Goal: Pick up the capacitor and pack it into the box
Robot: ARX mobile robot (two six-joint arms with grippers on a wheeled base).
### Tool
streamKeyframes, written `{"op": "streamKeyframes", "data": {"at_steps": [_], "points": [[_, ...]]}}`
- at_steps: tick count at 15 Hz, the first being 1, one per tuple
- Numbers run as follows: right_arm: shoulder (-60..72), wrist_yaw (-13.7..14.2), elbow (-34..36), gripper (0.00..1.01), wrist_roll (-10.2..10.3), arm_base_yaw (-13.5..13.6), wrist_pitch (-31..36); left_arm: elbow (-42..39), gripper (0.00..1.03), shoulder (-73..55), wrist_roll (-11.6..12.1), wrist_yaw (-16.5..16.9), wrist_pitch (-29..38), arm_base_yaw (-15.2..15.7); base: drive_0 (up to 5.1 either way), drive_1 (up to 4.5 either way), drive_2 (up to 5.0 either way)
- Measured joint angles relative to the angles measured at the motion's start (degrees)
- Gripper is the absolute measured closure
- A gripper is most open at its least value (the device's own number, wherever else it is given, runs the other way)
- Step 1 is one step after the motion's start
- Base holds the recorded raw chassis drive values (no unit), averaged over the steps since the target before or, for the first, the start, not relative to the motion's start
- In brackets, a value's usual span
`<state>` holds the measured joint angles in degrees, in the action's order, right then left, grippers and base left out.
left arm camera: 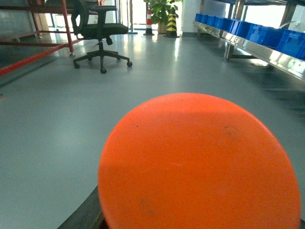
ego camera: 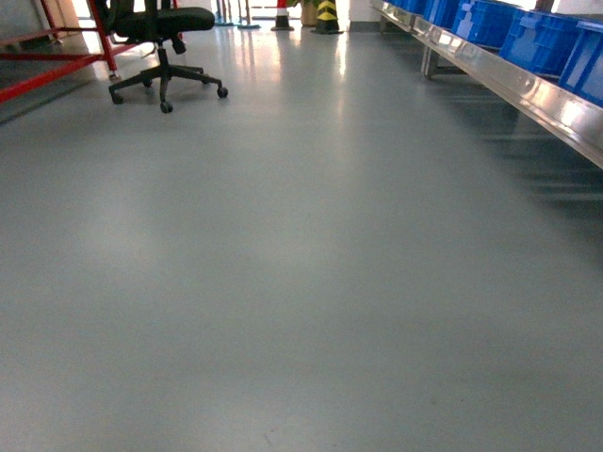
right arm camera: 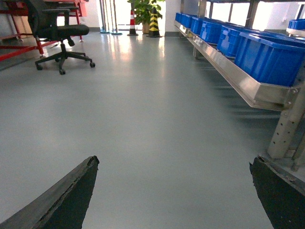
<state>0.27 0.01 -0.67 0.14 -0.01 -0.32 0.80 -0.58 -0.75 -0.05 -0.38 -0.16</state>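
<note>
Two claws, only the left at work. My right claw (right arm camera: 174, 191) stands wide, both dark fingertips (right arm camera: 71, 195) framing bare grey floor (right arm camera: 143, 133), nothing between them. My left claw: partly closed; a big orange rounded capacitor (left arm camera: 200, 167) fills that wrist view, held in its grip, hiding the fingers.

No peach-pink box in any view; where it is, I cannot say.

Ahead and left of the claws, an office chair (ego camera: 160, 38). To the right of my right claw, a steel rack (right arm camera: 238, 81) of blue bins (right arm camera: 267, 57).

Risk, my judgement: rolling on with arms forward could clip the rack post close by my right claw.

Both arms held low, pointed forward, roughly level over the floor.
</note>
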Motion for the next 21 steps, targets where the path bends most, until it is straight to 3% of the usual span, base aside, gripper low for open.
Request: {"op": "streamKeyframes", "data": {"at_steps": [21], "points": [[0.0,0.0,0.0,0.03,0.0,0.0,0.09,0.0,0.59,0.0,-0.02,0.02,0.11,0.0,-5.0,2.42,2.4]]}}
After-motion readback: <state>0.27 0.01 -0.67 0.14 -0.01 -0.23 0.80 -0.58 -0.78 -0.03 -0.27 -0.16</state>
